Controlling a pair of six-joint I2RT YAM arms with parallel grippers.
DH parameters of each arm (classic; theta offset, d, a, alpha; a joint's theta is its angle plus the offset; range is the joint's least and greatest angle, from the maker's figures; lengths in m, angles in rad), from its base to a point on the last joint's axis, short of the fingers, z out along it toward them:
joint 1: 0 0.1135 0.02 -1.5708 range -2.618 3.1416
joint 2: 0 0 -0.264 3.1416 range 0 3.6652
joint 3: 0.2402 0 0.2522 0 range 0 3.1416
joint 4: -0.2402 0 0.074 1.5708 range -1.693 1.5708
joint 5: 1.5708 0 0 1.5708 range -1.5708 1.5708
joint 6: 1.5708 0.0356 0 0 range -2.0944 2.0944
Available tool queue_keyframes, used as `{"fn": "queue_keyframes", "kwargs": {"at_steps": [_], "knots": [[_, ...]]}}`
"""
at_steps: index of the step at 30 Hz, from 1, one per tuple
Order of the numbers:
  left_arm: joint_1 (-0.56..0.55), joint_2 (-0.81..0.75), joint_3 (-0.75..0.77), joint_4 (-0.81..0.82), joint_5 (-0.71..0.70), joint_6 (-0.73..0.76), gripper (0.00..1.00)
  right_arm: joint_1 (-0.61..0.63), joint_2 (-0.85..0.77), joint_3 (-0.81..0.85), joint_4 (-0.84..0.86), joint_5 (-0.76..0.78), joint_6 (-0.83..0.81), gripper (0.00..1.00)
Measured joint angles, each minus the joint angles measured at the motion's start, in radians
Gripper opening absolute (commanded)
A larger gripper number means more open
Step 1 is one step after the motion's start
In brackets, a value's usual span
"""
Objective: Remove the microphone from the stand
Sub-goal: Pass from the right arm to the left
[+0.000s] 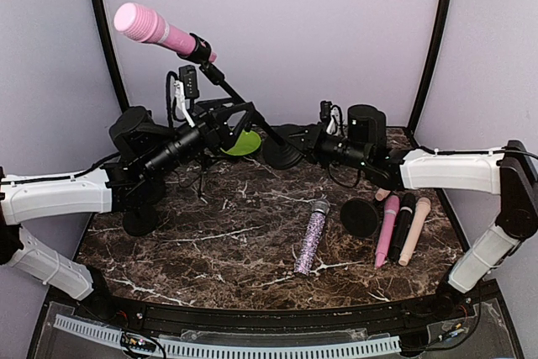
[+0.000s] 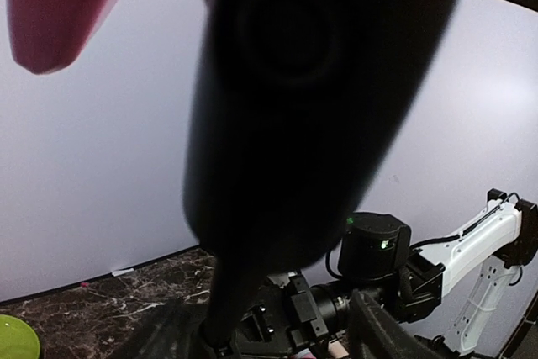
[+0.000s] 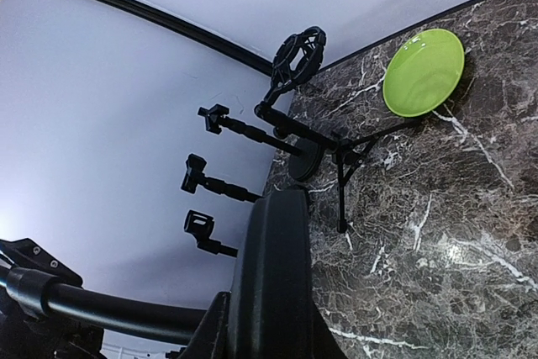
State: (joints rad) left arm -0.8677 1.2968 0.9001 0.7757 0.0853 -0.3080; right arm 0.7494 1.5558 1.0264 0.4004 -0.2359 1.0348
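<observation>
The pink microphone (image 1: 145,26) sits high at the back left, clamped in the black clip (image 1: 198,48) of the stand. The stand's pole (image 1: 239,102) slants down to its round base (image 1: 282,154). My left gripper (image 1: 225,119) is open, partway up the pole, which passes between its fingers (image 2: 382,334). In the left wrist view the clip (image 2: 303,98) looms blurred overhead, with the pink microphone (image 2: 55,14) at the top left. My right gripper (image 1: 299,145) is shut on the base, seen edge-on as a black disc (image 3: 273,266) in the right wrist view.
A sparkly purple microphone (image 1: 311,237) lies mid-table. Pink (image 1: 387,231), black (image 1: 402,226) and beige (image 1: 416,230) microphones lie at the right beside a black disc (image 1: 361,218). A green plate (image 1: 244,142) and a small tripod (image 3: 340,161) stand behind; several empty stands (image 3: 218,117) line the left wall.
</observation>
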Motion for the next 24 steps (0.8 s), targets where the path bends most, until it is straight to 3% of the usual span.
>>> {"fn": "queue_keyframes", "kwargs": {"at_steps": [11, 16, 18, 24], "knots": [[0.000, 0.008, 0.001, 0.013, -0.042, 0.065, 0.24, 0.013, 0.026, 0.000, 0.027, -0.026, 0.023, 0.00], [0.002, 0.008, 0.001, 0.003, -0.079, 0.131, 0.01, 0.018, 0.034, 0.002, 0.027, -0.032, 0.038, 0.00], [0.006, 0.009, 0.001, -0.012, -0.086, 0.145, 0.00, 0.019, 0.037, 0.002, 0.017, -0.027, 0.041, 0.00], [0.005, 0.005, 0.001, -0.040, -0.107, 0.159, 0.00, 0.021, 0.037, 0.002, -0.002, -0.009, 0.002, 0.48]]}}
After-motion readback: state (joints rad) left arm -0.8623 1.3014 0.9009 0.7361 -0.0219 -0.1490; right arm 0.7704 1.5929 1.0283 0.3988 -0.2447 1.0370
